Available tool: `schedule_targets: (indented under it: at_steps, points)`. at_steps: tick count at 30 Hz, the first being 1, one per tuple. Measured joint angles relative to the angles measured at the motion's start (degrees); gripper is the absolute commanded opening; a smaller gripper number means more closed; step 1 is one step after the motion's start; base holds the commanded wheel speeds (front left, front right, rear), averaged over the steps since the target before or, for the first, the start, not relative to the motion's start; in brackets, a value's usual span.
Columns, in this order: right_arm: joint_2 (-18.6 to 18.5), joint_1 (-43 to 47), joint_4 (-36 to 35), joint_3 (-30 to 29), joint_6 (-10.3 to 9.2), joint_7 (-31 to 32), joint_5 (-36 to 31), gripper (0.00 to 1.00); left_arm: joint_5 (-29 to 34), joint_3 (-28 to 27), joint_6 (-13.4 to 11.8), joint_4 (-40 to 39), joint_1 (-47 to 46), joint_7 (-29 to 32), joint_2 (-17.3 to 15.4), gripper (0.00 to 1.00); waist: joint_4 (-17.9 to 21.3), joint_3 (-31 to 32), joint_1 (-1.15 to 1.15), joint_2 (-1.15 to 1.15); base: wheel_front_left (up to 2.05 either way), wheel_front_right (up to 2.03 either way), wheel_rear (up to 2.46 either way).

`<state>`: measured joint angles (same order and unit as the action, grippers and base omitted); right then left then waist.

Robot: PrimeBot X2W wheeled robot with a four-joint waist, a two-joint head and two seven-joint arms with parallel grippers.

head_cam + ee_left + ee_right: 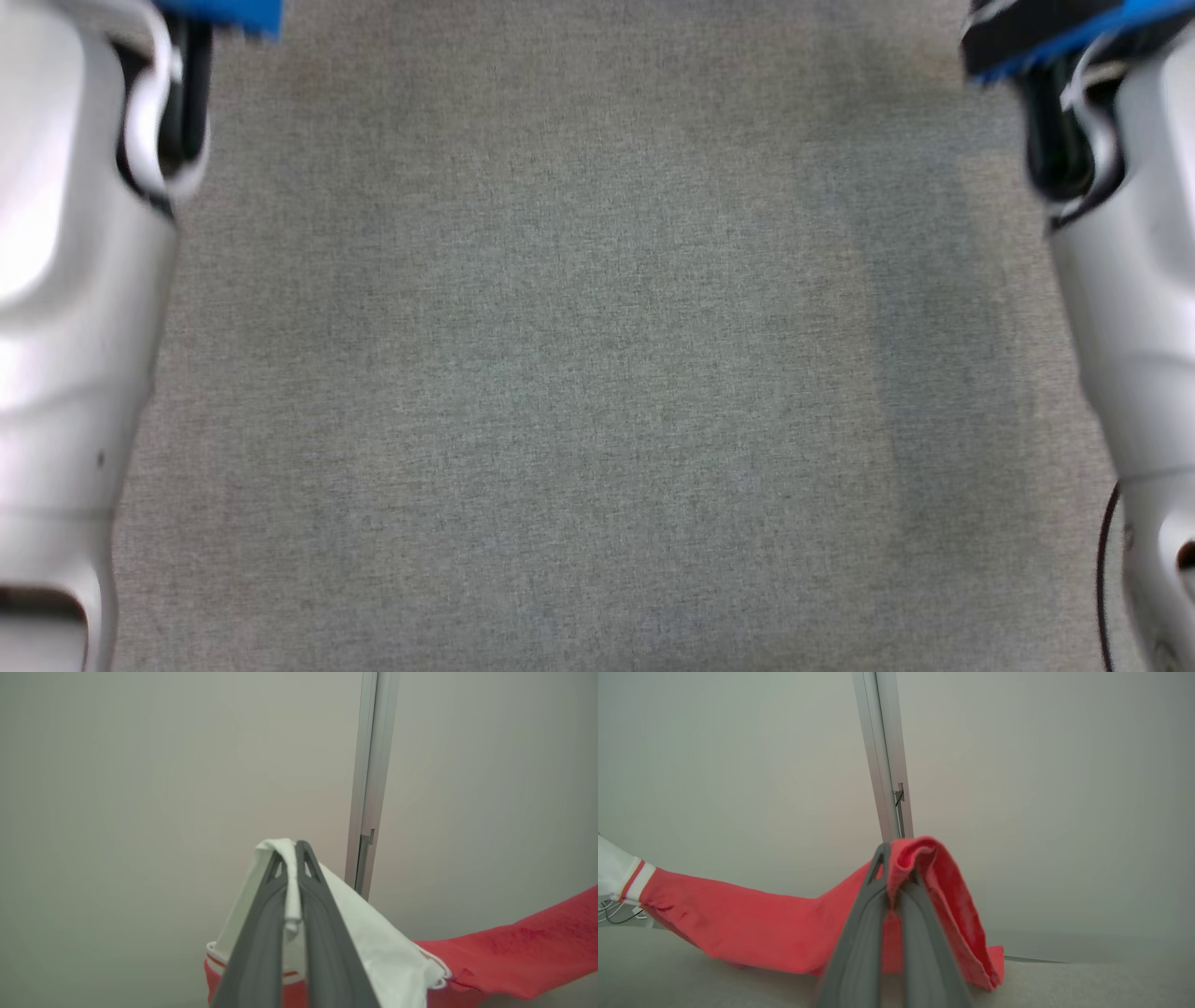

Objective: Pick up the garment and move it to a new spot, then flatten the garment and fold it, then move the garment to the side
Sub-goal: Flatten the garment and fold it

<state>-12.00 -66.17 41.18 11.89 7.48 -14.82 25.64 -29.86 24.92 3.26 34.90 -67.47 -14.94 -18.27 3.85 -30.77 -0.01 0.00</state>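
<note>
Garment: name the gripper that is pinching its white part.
The left gripper: its fingers are shut on a white fold of the garment, while the right gripper pinches red cloth instead.

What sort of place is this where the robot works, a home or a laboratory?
Probably a laboratory test cell, not a home: plain pale wall panels, joined by a bare metal post, stand behind a work surface covered in grey cloth.
</note>
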Motion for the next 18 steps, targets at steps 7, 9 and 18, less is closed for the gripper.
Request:
schedule_targets:
  at_steps: [7,9,18]
  points:
    - [0.8,16.5,-6.5,-0.2,0.0,-0.2,2.4,0.0,-1.1,-3.6,-5.4,-15.2,23.3,-0.1,-2.1,0.0,-0.2,4.7,0.0,0.0,0.0,0.0,0.0]
    - [0.9,21.4,-8.0,-0.7,0.0,-0.2,3.4,0.0,-1.2,-3.9,-6.9,-18.7,29.1,-0.1,-2.1,0.0,-0.6,6.3,0.0,0.0,0.0,0.0,0.0]
    - [1.7,39.1,-11.3,-2.9,0.0,-0.1,5.8,0.0,-2.4,-5.3,-11.9,-30.5,52.3,0.0,-0.1,0.0,-1.8,13.0,0.0,0.0,0.0,0.0,0.0]
